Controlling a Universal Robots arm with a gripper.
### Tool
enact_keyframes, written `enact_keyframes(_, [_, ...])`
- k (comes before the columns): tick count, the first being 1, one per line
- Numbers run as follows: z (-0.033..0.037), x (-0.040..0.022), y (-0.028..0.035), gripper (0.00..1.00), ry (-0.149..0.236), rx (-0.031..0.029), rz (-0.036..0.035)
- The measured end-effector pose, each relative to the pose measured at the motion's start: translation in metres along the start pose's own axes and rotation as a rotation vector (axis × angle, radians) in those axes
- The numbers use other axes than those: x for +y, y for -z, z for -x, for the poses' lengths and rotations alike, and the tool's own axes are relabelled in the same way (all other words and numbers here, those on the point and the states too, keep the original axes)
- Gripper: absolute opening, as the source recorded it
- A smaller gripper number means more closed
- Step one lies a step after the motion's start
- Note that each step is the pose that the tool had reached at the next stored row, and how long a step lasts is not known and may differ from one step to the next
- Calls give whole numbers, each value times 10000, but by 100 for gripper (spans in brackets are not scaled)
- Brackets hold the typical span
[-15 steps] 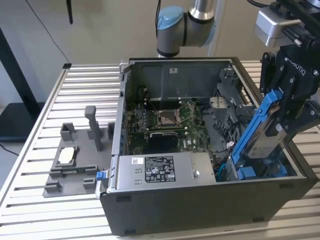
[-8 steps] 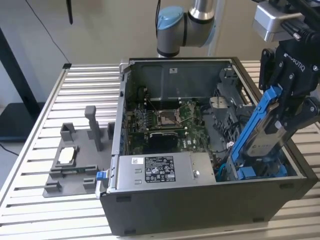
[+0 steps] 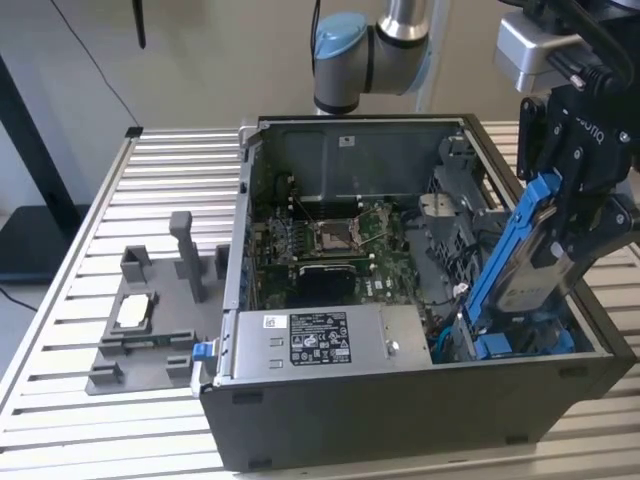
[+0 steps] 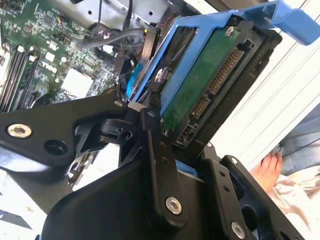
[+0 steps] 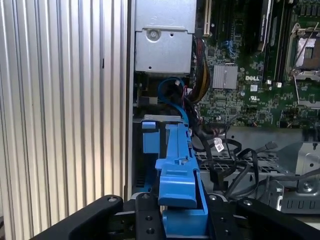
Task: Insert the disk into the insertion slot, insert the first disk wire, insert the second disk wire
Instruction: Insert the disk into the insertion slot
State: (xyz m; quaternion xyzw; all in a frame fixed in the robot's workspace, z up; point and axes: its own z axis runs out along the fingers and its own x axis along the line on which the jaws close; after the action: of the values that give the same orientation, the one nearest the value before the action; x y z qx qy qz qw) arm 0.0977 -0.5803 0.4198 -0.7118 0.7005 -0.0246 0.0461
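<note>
So, starting from the exterior view's left: the slatted table has a grey fixture on it with a chip sitting in one pocket, well apart from everything else. Just beside that is the open case. The power supply sits along its near wall and the motherboard lies flat behind it. The arm hangs over the back wall.

Over at the exterior view's right is the actual action. The gripper has its fingers clamped on the disk, one on each flat face. The disk is steeply tilted, top end poking above the case rim and bottom end down in the near right corner by the blue tabs of the slot. It's not lying flat in there. I can't tell if the lower edge touches the slot.

In the second wrist view the disk's green circuit board and connectors face the camera, a black finger presses on its blue frame, and a person's hand is off past it. In the first wrist view the blue frame edge points down at the slot, with loose cables just beside.
</note>
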Motion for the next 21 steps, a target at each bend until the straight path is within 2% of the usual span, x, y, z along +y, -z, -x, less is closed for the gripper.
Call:
enact_keyframes(1, [1,9,-4,33,1,0,-43])
enact_keyframes(6, [-3,54,-40,33,2,3,-59])
enact_keyframes(13, [-10,73,-130,33,2,15,-203])
enact_keyframes(17, [-11,84,-192,33,0,12,-208])
enact_keyframes(21, [-11,80,-165,33,-7,-29,-211])
